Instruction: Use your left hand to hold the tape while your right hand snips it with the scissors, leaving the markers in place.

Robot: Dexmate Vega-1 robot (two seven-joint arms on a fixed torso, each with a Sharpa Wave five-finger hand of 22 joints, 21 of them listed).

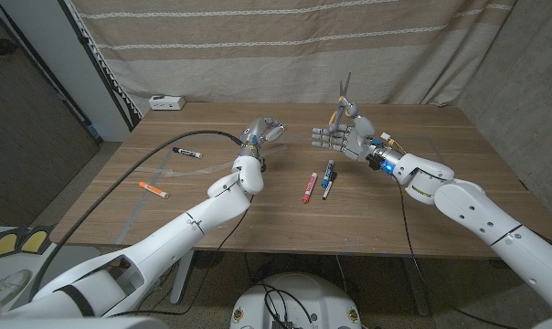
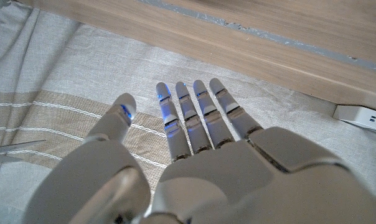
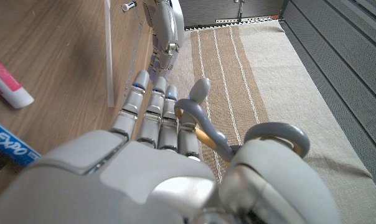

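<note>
Right hand (image 3: 175, 174) nearest the lens in its wrist view — gripping grey-handled scissors (image 3: 238, 140), thumb through one loop, fingers (image 3: 154, 106) stretched toward the bench. In the head view the same hand (image 1: 347, 134) is raised over the far half of the bench (image 1: 422, 210), scissor blades (image 1: 345, 91) pointing up against the curtain (image 1: 285, 46).

Left hand (image 1: 262, 131) is raised to the left of the scissors, well apart from them. Its wrist view shows fingers (image 2: 197, 112) straight and slightly spread, nothing in them — hand part open, holding nothing (image 2: 225, 174).

Tape (image 3: 108, 56): a pale strip lying flat on the bench just beside the right fingertips, seen in the right wrist view; too faint to place in the head view.

Markers, relative to the scissors: red marker (image 1: 309, 186) and blue marker (image 1: 329, 177) on the bench just below them; black marker (image 1: 187, 152) and orange marker (image 1: 153, 189) far to their left. White power strip (image 1: 166, 102) at the far left bench edge.
</note>
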